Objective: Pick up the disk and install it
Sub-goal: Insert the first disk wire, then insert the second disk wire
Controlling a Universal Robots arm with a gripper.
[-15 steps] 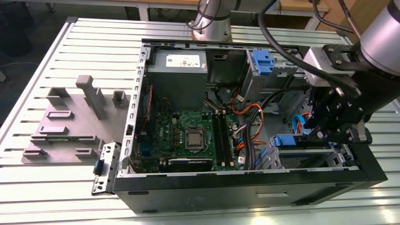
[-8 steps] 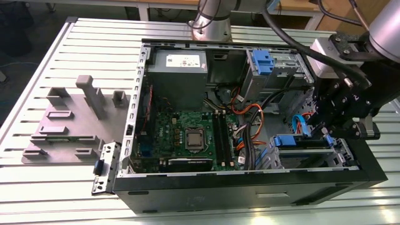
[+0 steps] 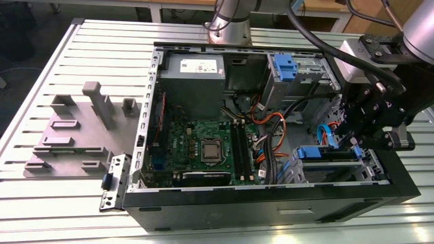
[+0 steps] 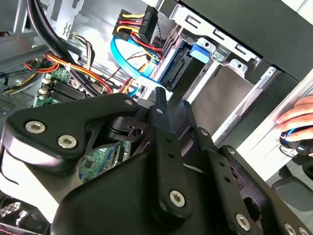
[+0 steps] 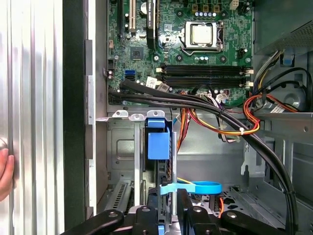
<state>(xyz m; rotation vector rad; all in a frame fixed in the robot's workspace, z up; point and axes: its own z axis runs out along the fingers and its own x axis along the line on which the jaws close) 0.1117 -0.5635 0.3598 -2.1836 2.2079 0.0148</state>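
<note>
Right now I am watching my one gripper hovering over the drive cage at the case's corner on the exterior view's right, and the fingers are sitting close together around what looks like the thin upright edge of the disk, though I cannot tell for certain that they are clamping it. In the first wrist view the disk is standing on edge in the cage slot, its blue rail tab facing the motherboard. One flat blue data cable is looping just beside the fingers, and in the second wrist view one bundle of red, yellow and black wires is running to a black plug above the disk's end. Further out I am counting two black memory slots and one processor on the board, one grey power-supply box in the far corner, and a second blue-latched bay beside it. One open computer case is lying on the slatted metal table, with one grey fixture block on the exterior view's left. A person's hand is resting on a mouse, and a hand is showing at the table's edge.
</note>
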